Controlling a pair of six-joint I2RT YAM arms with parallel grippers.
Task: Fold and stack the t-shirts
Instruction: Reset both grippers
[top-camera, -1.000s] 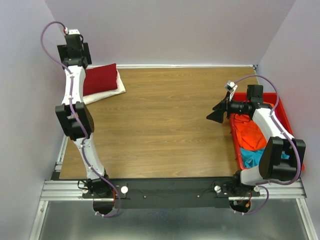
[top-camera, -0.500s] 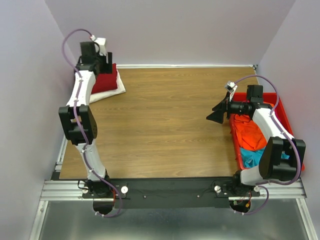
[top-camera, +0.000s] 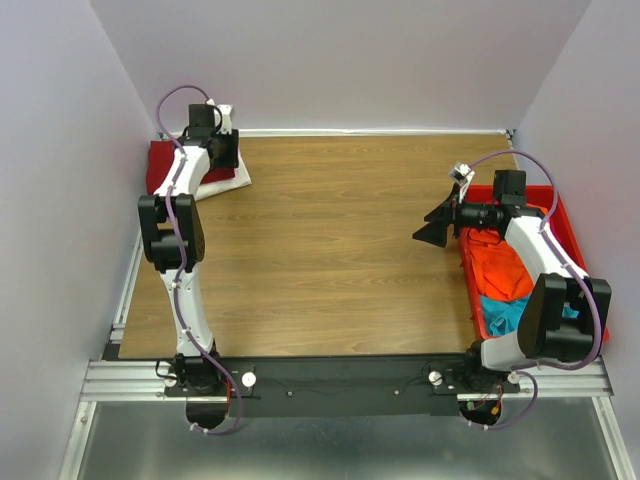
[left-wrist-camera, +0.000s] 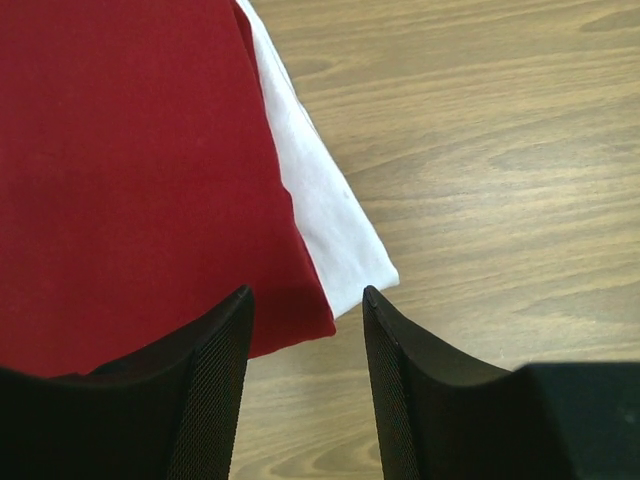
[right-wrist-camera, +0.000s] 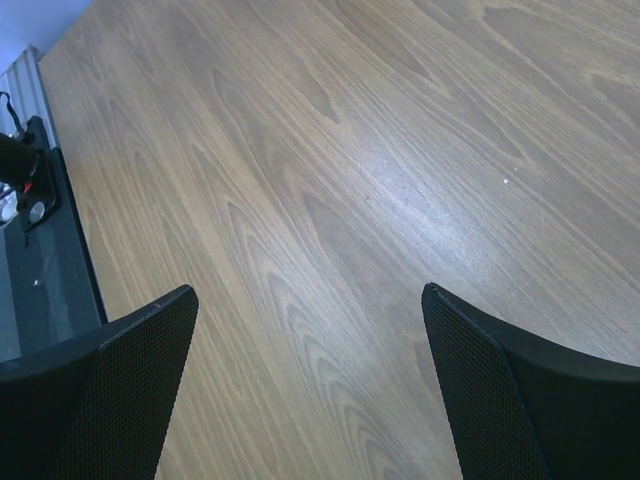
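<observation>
A folded dark red t-shirt (top-camera: 162, 166) lies on a folded white t-shirt (top-camera: 228, 184) in the far left corner of the table. In the left wrist view the red shirt (left-wrist-camera: 130, 170) covers most of the white one (left-wrist-camera: 325, 210), which sticks out along its right edge. My left gripper (top-camera: 228, 160) (left-wrist-camera: 305, 300) is open and empty, hovering over the near corner of this stack. An orange t-shirt (top-camera: 500, 268) and a teal one (top-camera: 503, 315) lie crumpled in the red bin. My right gripper (top-camera: 432, 225) (right-wrist-camera: 310, 300) is open and empty above bare wood. No magenta shirt shows.
The rigid red plastic bin (top-camera: 562, 215) stands at the table's right edge, beside the right arm. Lilac walls close in the left, back and right sides. The wooden table top (top-camera: 340, 220) spreads between the arms. A metal rail (top-camera: 330, 380) runs along the near edge.
My left arm has swung from the left wall rightward across the stack, so the gripper now hangs over its right corner and the red shirt shows left of the arm. The right arm has not moved.
</observation>
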